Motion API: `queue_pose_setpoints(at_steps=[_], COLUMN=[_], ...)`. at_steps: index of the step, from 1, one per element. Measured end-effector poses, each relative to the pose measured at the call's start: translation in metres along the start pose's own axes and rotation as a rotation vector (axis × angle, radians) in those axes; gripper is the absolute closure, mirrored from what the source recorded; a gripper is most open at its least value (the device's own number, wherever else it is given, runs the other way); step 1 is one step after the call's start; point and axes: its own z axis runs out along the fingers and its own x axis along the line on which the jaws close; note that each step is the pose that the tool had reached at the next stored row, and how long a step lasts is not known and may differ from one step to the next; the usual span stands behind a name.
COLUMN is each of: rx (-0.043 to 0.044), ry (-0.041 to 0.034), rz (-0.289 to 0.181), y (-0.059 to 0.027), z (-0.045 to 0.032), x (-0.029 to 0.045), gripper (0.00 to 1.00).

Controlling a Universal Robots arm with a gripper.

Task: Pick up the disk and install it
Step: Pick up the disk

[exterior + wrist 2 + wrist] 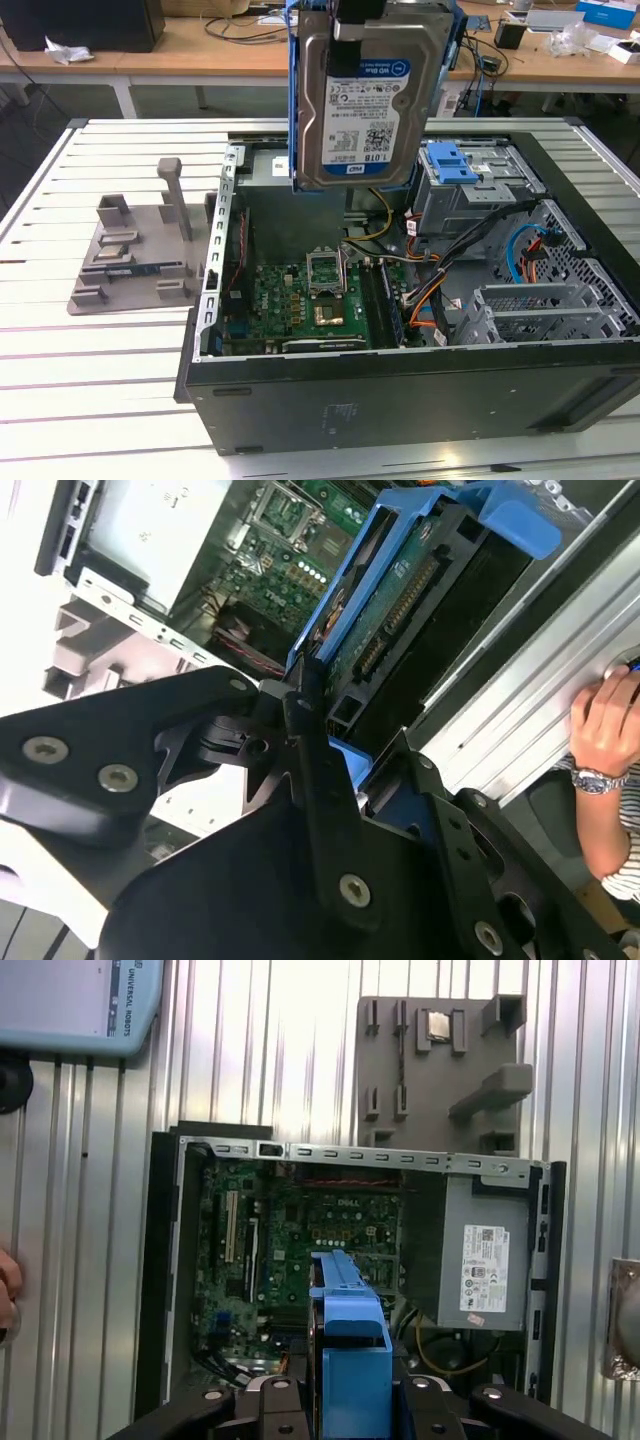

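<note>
The disk [365, 100] hangs upright, high over the open computer case [400, 380], its white-and-blue label facing the exterior camera and a blue carrier bracket around it. My gripper [356, 28] comes down from the top of the picture and is shut on the disk's upper edge. In the second wrist view the disk [395, 600] shows edge-on, clamped between my black fingers [300, 715]. The first wrist view looks down past the blue carrier [350, 1330] into the case, with the gripper [350, 1395] shut around it.
Inside the case lie a green motherboard [310, 300], a grey power supply box [480, 1260] and a drive cage with a blue latch [450, 165]. A grey fixture plate [135, 250] sits on the slatted table [90, 380]. A person's hand [605, 730] rests at the table edge.
</note>
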Motion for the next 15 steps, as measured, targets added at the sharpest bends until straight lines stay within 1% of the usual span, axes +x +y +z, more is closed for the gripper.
queue_pose_setpoints(at_steps=[5, 11, 12, 13, 14, 15], rx=[0.0, 0.0, 0.0001, 0.0, 0.0, 0.0], ry=[0.0, 0.0, -0.0001, 0.0, -0.0001, 0.0], rz=[0.0, 0.0, 0.0, 0.0, 0.0, 0.0], y=[-0.0011, -0.0027, -0.0031, -0.0036, -0.0038, -0.0042], z=[0.0029, 0.0072, 0.0085, 0.0101, 0.011, 0.0123], x=[0.0121, 0.0292, 0.0342, 0.0406, 0.0443, 0.0498], gripper=[0.64, 0.64, 0.64, 0.64, 0.64, 0.64])
